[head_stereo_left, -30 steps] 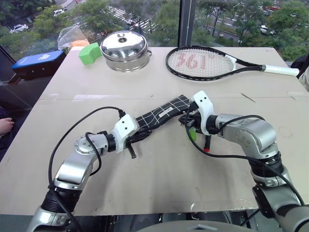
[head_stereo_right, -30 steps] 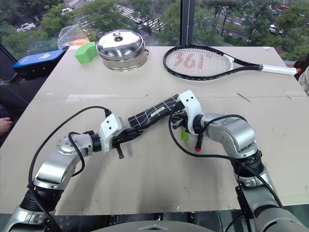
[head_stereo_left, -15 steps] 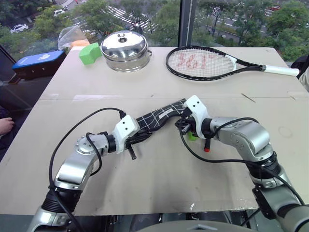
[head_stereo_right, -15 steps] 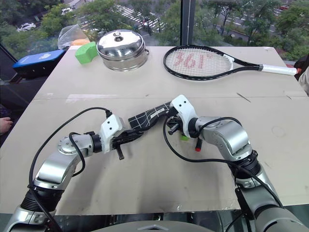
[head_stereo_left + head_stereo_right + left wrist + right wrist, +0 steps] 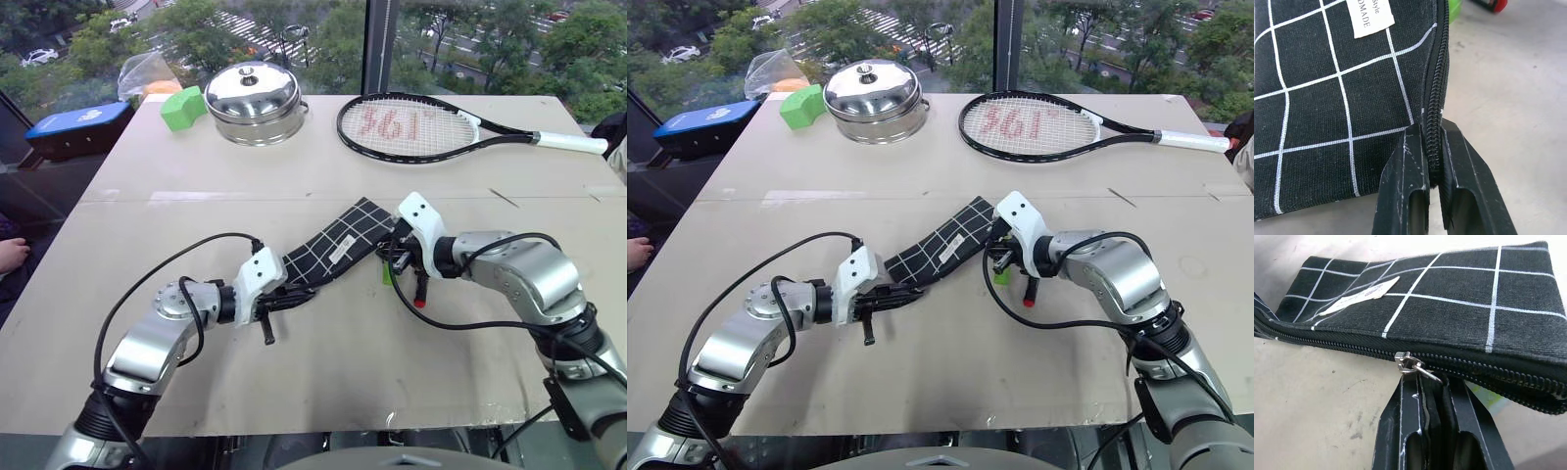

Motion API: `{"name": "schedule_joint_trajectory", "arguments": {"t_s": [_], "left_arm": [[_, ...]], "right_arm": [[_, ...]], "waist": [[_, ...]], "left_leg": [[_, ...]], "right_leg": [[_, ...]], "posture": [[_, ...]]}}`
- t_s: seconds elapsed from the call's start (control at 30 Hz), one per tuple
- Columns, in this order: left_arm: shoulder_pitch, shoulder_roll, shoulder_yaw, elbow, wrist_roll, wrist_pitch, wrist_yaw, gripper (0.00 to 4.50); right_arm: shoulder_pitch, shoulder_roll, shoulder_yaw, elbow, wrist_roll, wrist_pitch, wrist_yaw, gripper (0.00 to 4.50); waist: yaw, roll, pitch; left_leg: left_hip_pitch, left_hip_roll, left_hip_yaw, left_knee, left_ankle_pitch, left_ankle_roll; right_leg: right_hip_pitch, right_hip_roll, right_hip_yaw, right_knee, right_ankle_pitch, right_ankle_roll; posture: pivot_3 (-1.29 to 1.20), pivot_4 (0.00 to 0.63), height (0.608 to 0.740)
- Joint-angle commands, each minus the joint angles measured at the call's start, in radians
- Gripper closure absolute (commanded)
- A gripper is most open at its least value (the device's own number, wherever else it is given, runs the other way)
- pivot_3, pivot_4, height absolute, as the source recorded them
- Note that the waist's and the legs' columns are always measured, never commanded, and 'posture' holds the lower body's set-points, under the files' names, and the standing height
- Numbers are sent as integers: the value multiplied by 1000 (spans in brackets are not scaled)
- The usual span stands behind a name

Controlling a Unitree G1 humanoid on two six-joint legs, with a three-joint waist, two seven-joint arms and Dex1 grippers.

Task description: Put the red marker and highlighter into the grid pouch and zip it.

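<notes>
The grid pouch (image 5: pixel 331 257), black with white lines and a small white label, lies slanted across the middle of the table with its broad face up. My left gripper (image 5: pixel 1432 129) is shut on the zipper edge at the pouch's near left end. My right gripper (image 5: pixel 1432 379) is shut on the black fabric beside the metal zipper pull (image 5: pixel 1411 361), short of the far right end. The highlighter (image 5: pixel 387 276) shows as a green stub on the table just under the right gripper. The red marker (image 5: pixel 420 297) lies beside it, red end toward me. Both lie outside the pouch.
At the back of the table (image 5: pixel 323 362) stand a steel pot with lid (image 5: pixel 253 101) and a green block (image 5: pixel 180 107); a tennis racket (image 5: pixel 421 127) lies back right. A blue object (image 5: pixel 78 125) sits off the table's left side, and a person's hand (image 5: pixel 10 257) is at the left edge.
The pouch, earlier held edge-up and stretched between the grippers, now lies flatter with its labelled face up. The left gripper drew back toward me; the right gripper shifted right.
</notes>
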Motion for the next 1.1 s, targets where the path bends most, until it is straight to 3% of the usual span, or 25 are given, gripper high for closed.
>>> {"name": "schedule_joint_trajectory", "arguments": {"t_s": [0.03,0.83,1.1], "left_arm": [[-21,-10,3,-45,-41,38,5,4500],[-65,-83,-23,-64,-93,126,37,4500],[-71,-87,0,-44,-106,149,62,4500]], "right_arm": [[-15,-6,-3,-62,2,14,5,4453],[-8,34,73,-165,-26,64,-35,4453],[17,-7,46,-194,-30,73,-23,4453]], "waist": [[0,0,0],[1,0,0],[1,-1,0]], "left_leg": [[0,0,0,0,0,0],[0,0,0,0,0,0],[0,0,0,0,0,0]], "right_leg": [[0,0,0,0,0,0],[0,0,0,0,0,0],[0,0,0,0,0,0]], "posture": [[0,150,740],[0,150,740],[0,150,740]]}}
